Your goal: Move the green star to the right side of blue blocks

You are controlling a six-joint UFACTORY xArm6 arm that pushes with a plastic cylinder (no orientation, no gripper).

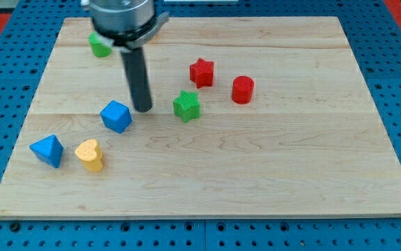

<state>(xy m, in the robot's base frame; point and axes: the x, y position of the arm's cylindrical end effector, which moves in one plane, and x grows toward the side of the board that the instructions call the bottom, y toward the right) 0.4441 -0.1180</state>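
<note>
The green star [186,105] lies near the middle of the wooden board [256,181]. My tip [143,109] rests on the board between the green star, to its right, and a blue cube-like block [116,116], to its left and slightly lower. It touches neither. A second blue block, triangular [47,150], lies at the view's lower left.
A yellow heart-shaped block [90,154] sits next to the blue triangular block. A red star [201,72] and a red cylinder [243,90] lie up and right of the green star. Another green block [100,46] at the top left is partly hidden by the arm.
</note>
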